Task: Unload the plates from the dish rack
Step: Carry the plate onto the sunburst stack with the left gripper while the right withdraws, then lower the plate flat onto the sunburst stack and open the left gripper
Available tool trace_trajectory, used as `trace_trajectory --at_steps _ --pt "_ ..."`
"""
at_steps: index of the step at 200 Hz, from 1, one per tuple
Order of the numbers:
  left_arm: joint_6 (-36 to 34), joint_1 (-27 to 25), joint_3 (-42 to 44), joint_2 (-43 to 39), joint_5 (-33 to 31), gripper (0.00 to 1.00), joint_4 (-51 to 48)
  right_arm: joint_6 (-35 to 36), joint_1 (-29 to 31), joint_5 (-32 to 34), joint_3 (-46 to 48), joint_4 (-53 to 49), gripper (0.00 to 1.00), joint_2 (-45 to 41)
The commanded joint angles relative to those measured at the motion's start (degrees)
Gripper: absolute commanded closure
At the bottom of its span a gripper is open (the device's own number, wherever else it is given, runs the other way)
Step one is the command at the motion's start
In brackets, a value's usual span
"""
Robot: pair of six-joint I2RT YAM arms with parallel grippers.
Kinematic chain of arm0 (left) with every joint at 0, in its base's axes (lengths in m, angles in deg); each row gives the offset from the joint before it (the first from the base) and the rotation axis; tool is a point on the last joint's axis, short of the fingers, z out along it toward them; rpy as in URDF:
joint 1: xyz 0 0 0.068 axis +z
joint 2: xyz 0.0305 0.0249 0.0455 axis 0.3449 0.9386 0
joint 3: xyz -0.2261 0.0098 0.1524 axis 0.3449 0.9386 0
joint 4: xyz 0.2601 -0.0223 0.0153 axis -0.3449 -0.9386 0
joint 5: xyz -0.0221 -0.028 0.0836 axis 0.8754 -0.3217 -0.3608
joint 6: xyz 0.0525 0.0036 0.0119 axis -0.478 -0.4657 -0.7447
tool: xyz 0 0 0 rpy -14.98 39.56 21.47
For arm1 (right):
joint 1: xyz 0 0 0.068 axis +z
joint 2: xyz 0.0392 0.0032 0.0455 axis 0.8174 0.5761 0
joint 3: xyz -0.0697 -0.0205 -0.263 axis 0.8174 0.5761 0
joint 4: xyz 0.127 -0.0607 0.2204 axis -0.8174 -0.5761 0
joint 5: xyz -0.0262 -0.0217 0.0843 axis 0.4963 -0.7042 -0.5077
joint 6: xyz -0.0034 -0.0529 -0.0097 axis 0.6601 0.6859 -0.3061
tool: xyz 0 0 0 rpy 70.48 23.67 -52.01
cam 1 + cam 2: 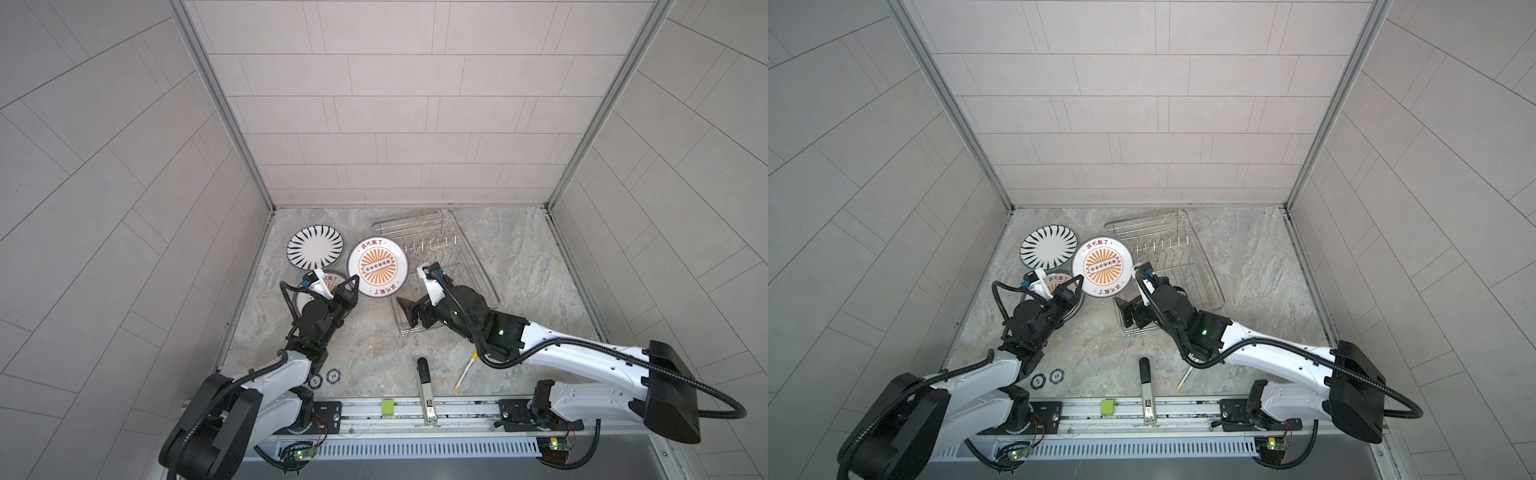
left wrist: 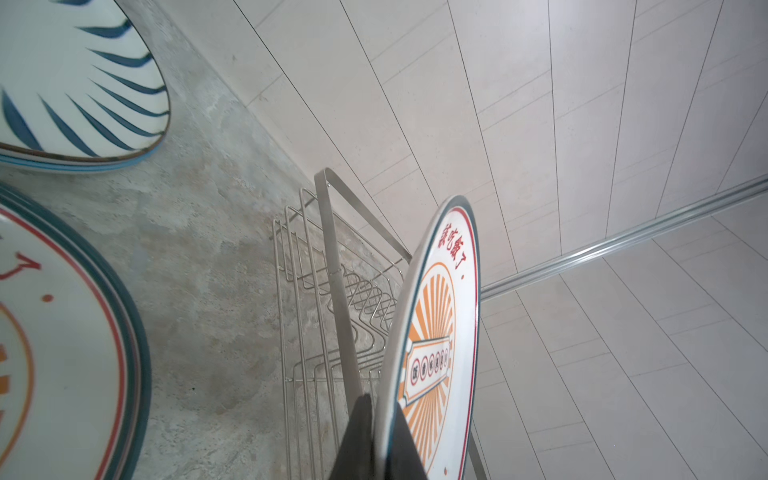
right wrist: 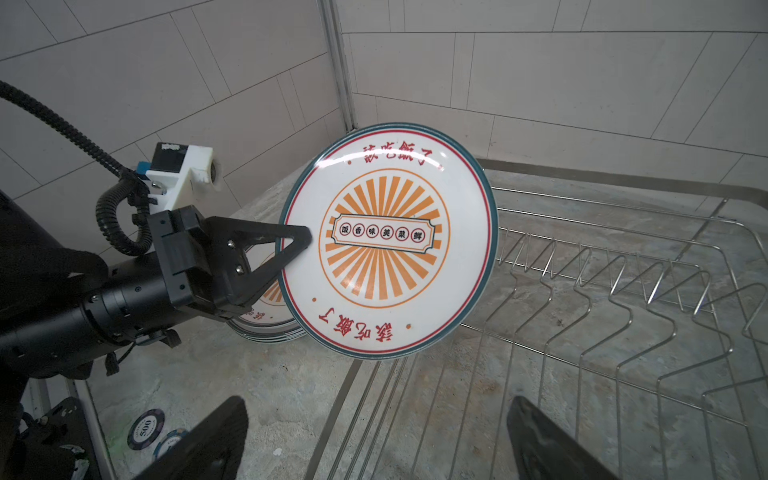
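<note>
Nearest you, by the front edge of the grey marbled tabletop [image 1: 540, 270], lie two small round poker chips [image 1: 333, 376] and a black-and-silver tool [image 1: 426, 390]; leave them alone. Just beyond, your right gripper [image 3: 376, 403] hangs over the near end of the rectangular silver wire dish rack [image 3: 602, 176], jaws spread wide with nothing between them. The rack looks empty: only bare prongs and wire show in both top views and the right wrist view. Your left gripper [image 3: 297, 245] is clenched on the rim of a round white ceramic plate with an orange sunburst, red characters and a dark teal edge [image 3: 386, 241]. It holds the plate tilted at the rack's left edge; whether the plate's lower edge touches the rack, I cannot tell. This looks like the last plate out, so the step is to lay it down. Below the left gripper, left of the rack, a stack of matching sunburst plates [image 3: 270, 320] sits on the tabletop. Swing the held plate clear of the wire first, level it face up over the stack, lower it slowly, and only then let go. A one-edge pinch may let it sag or slip. Keep the right gripper out of the path. Farthest, toward the back left corner, a round white plate with dark radial stripes [image 1: 316, 248] lies flat just beside the stack.
</note>
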Motion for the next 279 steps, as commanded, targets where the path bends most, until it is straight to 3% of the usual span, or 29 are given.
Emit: trace_trajectory --at_steps 1,32,54,85,115,156,205,279 --pt "3.0 1.6 1.2 -3.4 -2.5 1.00 1.0 2.7 1.3 6.3 -2.5 -0.7 0.01 1.9" --pt "5.7 3.6 2.3 -8.2 -4.3 1.00 -5.4 2.7 2.2 3.1 -4.6 0.9 0.02 5.5" --pt "7.1 4.4 2.9 -12.7 -6.7 1.00 -11.6 3.3 3.9 5.5 -8.8 -1.4 0.04 9.6" --pt "8.0 4.9 2.4 -23.9 -13.5 1.00 -28.8 3.5 5.3 6.6 -13.9 -3.0 0.04 15.3" --pt "9.5 5.6 1.8 -33.6 -15.1 1.00 -41.2 2.5 5.5 6.5 -18.8 -4.4 0.04 20.7" --pt "13.1 5.7 -1.7 -39.8 -20.4 1.00 -58.1 1.7 5.6 4.2 -24.4 -5.5 0.04 26.5" --pt "18.9 5.8 -0.8 -39.6 -25.1 1.00 -61.4 1.6 5.7 1.4 -27.6 -6.4 0.04 30.1" --pt "21.5 5.9 -1.4 -34.9 -26.4 1.00 -61.6 1.6 5.7 1.9 -30.0 -8.8 0.04 32.6"
